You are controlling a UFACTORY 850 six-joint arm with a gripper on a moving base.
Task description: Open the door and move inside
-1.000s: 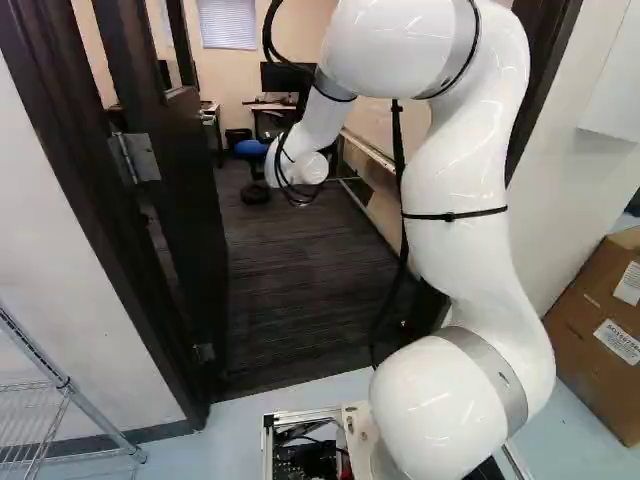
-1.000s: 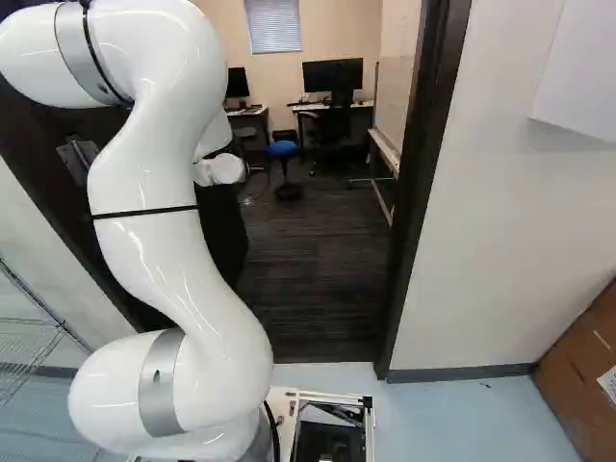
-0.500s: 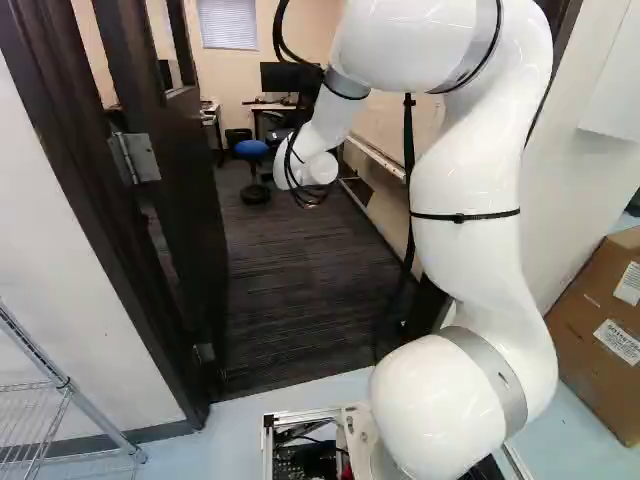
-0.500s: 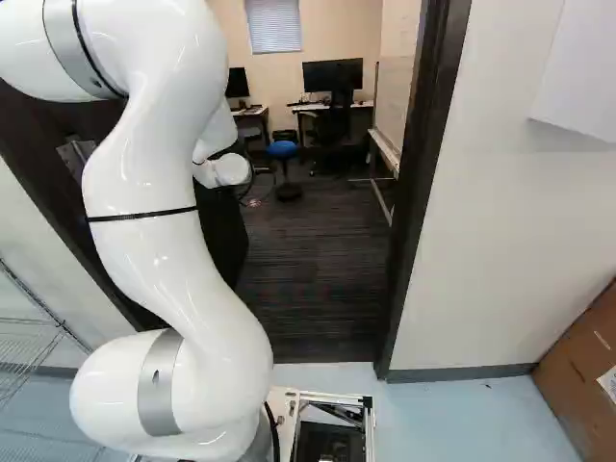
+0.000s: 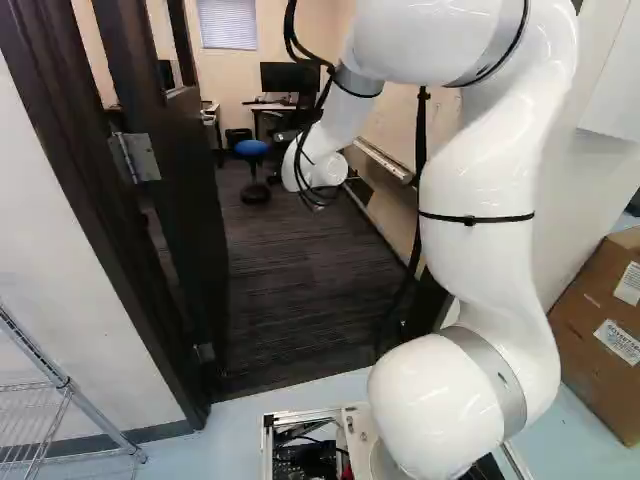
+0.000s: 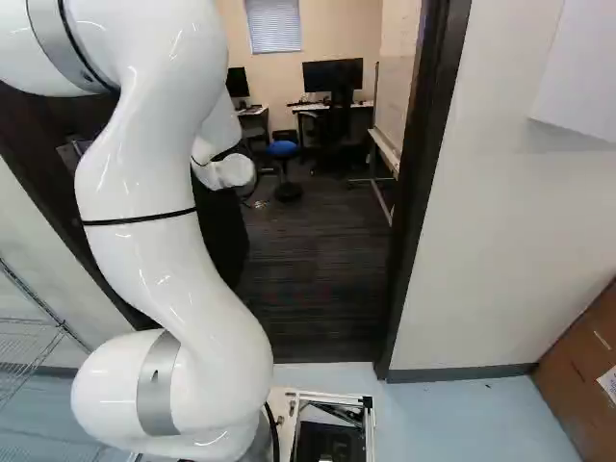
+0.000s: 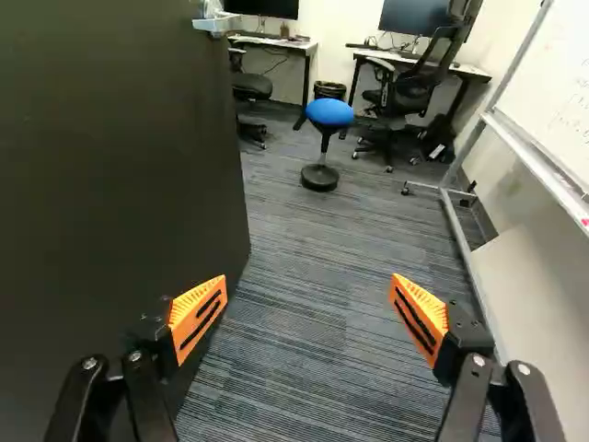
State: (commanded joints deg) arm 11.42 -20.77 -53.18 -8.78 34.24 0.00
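The dark door (image 5: 185,200) stands swung inward at the left of the left base view, its hinge on the left frame. In the right base view my arm covers much of it. The doorway between the door and the right frame (image 6: 416,192) shows carpet beyond. In the wrist view the door's dark face (image 7: 120,166) rises beside one finger of my gripper (image 7: 308,318). The gripper is open, its orange pads wide apart with nothing between them. In the base views the fingers cannot be made out at the wrist's end.
A blue stool (image 7: 329,113) stands ahead in the room, with desks (image 7: 423,64) and chairs behind it. A whiteboard on a wheeled stand (image 7: 543,157) lines the room's right side. Outside are a wire shelf (image 5: 65,385) at left and a cardboard box (image 5: 600,325) at right.
My arm has shifted, its upper part and wrist moving right in the left base view; in the right base view the wrist moves slightly right while the elbow moves left. Base and door have stayed still.
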